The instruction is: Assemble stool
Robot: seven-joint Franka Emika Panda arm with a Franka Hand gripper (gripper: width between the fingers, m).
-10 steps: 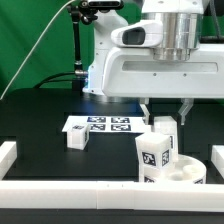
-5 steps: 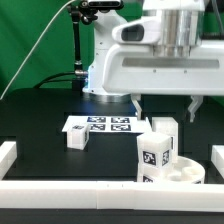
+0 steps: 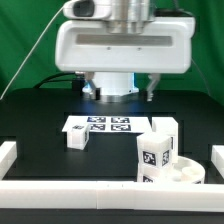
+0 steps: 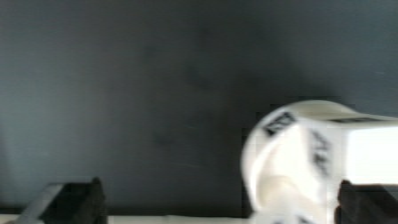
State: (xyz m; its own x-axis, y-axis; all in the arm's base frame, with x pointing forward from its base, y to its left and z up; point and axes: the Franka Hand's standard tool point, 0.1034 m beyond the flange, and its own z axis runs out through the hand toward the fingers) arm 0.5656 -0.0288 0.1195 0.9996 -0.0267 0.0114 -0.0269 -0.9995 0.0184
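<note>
The round white seat (image 3: 190, 171) lies at the front on the exterior view's right. One white tagged leg (image 3: 152, 156) stands upright in it. A second leg (image 3: 164, 129) stands in the back of the seat. A third leg (image 3: 78, 140) lies on the table toward the exterior view's left. My gripper (image 3: 120, 92) hangs open and empty above the marker board, well left of and above the seat. In the wrist view the two dark fingertips (image 4: 71, 205) are wide apart with nothing between them, and a blurred white leg (image 4: 306, 150) shows beyond them.
The marker board (image 3: 100, 125) lies flat mid-table under the gripper. White border rails run along the front (image 3: 90, 192), the left (image 3: 8, 155) and the right (image 3: 218, 156). The arm's bulky white body (image 3: 120, 45) fills the upper middle.
The arm has swung toward the exterior view's left and risen, away from the legs in the seat. The gripper stays open and empty. The stool parts have not moved.
</note>
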